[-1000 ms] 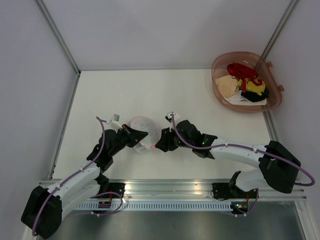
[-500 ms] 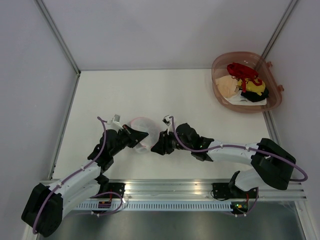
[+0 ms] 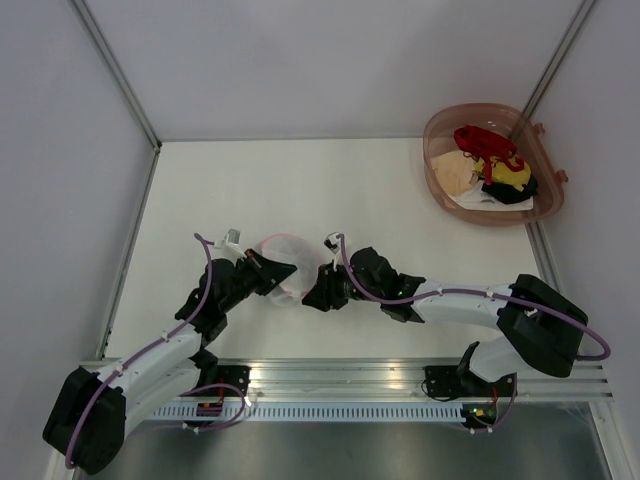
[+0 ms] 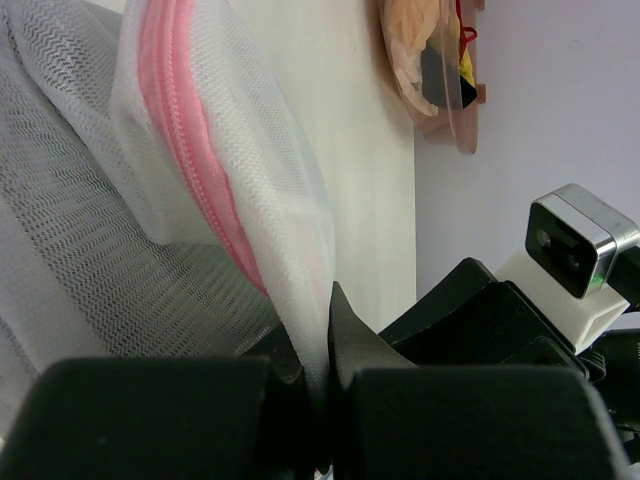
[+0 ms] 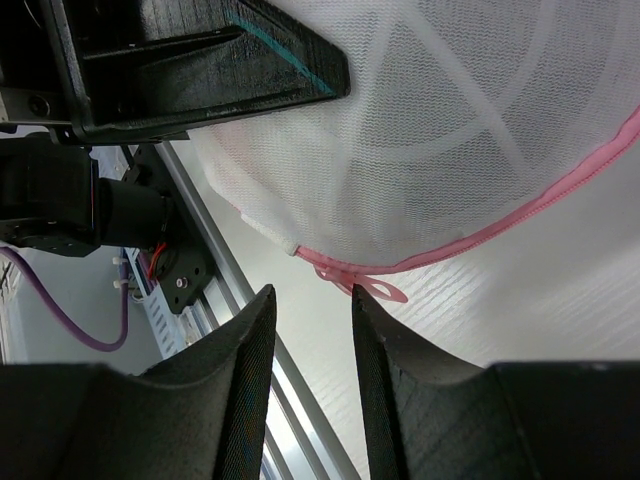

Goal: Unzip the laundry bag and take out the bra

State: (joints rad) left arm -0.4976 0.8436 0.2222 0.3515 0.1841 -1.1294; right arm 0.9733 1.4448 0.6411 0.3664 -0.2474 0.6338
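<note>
White table (image 3: 300, 180) spreads under the laundry bag (image 3: 288, 262), and it is the biggest thing in view. Next comes the pinkish-brown basket (image 3: 432, 150) of clothes (image 3: 485, 140), well apart from the bag, off to the bag's far right. The bag is held up above the table, with one gripper at each side of it. The left gripper (image 4: 325, 350) is at the bag's left side. Its two fingers (image 4: 400, 400) are pressed together on a fold of the mesh. The right gripper (image 5: 310, 330) is at the bag's right side, spread a little, with nothing in it.

The bag looks very light and soft. Its thin mesh would likely bunch up and slide if pushed, so holding one side steady seems wise. The pink zipper (image 5: 520, 215) runs round the bag's rim and looks zipped up. The little pink pull tab (image 5: 372, 289) sticks out from the bag's edge, just beyond the right fingertips. That tab is likely the best spot to grab, though it is small and floppy and could slip out. The bra may be inside the bag, but the mesh is too cloudy to tell.
</note>
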